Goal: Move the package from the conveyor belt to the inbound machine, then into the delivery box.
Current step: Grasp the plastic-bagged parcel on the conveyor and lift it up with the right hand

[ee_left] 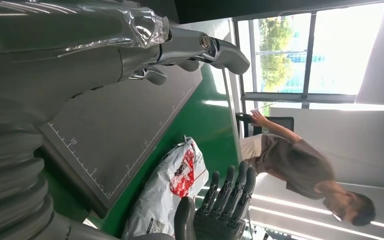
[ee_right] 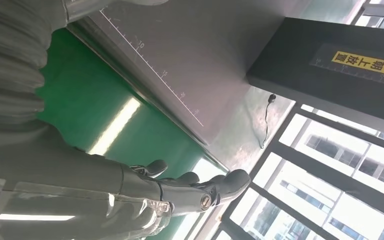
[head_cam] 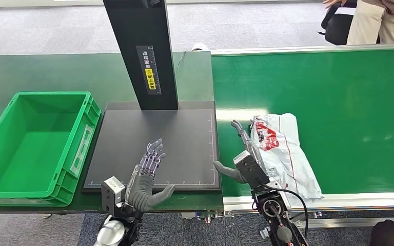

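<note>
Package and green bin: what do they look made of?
The package looks like a thin white plastic mailer bag: it is crinkled, glossy, lies limp and flat, and carries a red print. The green bin looks like rigid molded plastic, with a smooth, even colour, a thick rim and ribbed walls. Contents of the bag cannot be told.

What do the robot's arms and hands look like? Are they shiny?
Partly! The left hand has a soft grey ribbed cover, a thick grey thumb and darker jointed fingers. The right hand looks more bare, with grey and black metal parts. A black cable loops by its wrist, and the arms below are mostly black with some shiny silver parts.
</note>
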Controlling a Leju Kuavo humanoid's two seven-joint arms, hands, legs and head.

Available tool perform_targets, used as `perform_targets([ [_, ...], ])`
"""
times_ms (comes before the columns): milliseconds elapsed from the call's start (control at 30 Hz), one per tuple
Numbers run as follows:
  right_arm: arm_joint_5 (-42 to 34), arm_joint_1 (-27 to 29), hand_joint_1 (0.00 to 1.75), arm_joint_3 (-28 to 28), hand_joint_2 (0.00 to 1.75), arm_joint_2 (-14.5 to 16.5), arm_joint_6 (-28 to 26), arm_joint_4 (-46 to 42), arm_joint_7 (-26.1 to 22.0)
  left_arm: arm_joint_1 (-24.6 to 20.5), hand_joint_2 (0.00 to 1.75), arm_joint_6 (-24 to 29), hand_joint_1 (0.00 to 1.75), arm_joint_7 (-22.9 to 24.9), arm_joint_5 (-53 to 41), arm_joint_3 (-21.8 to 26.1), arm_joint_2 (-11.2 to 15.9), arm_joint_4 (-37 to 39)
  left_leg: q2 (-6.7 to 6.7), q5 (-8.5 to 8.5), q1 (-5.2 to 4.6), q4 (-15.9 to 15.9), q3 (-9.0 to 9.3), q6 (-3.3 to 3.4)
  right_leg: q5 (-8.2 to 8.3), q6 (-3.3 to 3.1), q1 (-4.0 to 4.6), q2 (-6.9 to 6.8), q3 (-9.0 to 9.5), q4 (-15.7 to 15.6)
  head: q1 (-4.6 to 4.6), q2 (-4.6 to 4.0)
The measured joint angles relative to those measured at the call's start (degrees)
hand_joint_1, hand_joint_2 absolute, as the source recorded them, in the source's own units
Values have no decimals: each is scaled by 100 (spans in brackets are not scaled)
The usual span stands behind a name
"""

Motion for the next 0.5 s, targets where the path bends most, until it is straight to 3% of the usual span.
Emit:
perform_targets([
  [167,413,-11,0,-11,175,-74,-244,-20,138,5,175,13,0,2,1,-1,10,0,0,0,0,0,0,0,0,0,0,0,0,0,0,0],
  [400,1197,-161,0,-167,175,-582,-441,2,481,85,175,20,0,-4,35,13,84,-16,0,-1,-2,1,0,1,1,1,-2,0,1,-1,1,0],
  [500,1694,-208,0,-216,175,-801,-468,179,1067,156,175,54,0,9,91,15,131,-82,-1,-2,-1,1,0,2,1,1,-1,-1,0,-1,-1,0],
])
